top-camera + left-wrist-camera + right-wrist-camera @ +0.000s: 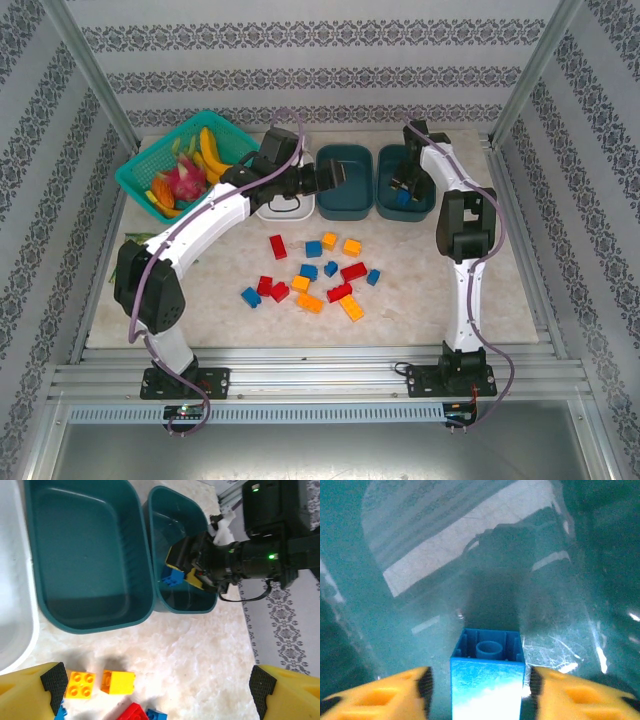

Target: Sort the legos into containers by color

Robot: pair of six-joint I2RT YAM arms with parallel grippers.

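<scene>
Pale marbled counter [400, 310] is carrying the scattered legos [310, 275] while the right gripper [480, 686] is hanging inside the far-right teal tub [390, 208] — jaws parted, blue brick [487, 677] sitting squarely between them with gaps either side — and the left gripper [157, 681] is hovering wide open, empty.

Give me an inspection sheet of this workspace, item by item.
Surface: pale marbled table, no spills seen.
Job's things: red, blue and orange legos loose at centre; white tub partly under the left arm; middle teal tub empty; blue lego inside the right teal tub.
Clutter: teal basket of toy fruit, far left corner.
Grippers: left gripper open above the table, near the tubs; right gripper inside the right teal tub, blue lego between its fingers, grip unclear.
Cables: lilac cable along each arm, off the legos.
Surroundings: patterned walls, metal frame rails.
</scene>
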